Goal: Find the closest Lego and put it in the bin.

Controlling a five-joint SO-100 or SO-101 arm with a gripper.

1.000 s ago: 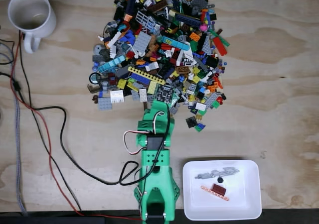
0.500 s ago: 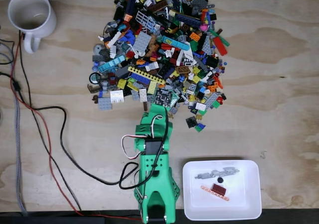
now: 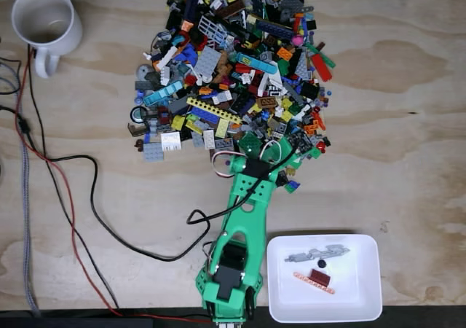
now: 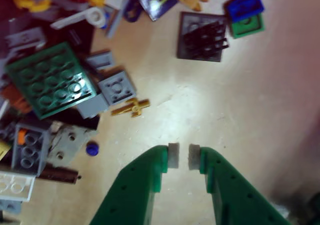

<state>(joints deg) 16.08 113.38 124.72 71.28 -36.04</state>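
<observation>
End effector (image 4: 180,156) with the two pads almost pressed together, only a thin slit between them, pinching nothing, hovering over bare worktop (image 4: 260,100) at the near edge of the Lego pile (image 3: 233,65)

Closest loose piece in the wrist view: small gold piece (image 4: 130,107), up and to the left of the fingertips, near but apart, long axis close to horizontal and slightly tilted. Dark grille plate (image 4: 202,36), probably the one to take, further off, straight up and a little right. Jaws to be spread first, then a short reach to the right in the fixed view

Bin (image 3: 364,299) in the fixed view well behind the end effector, at the right of the arm base, holding already a grey piece (image 3: 317,254), a dark red brick (image 3: 318,275), a thin salmon strip (image 3: 314,282) and one small black piece
</observation>
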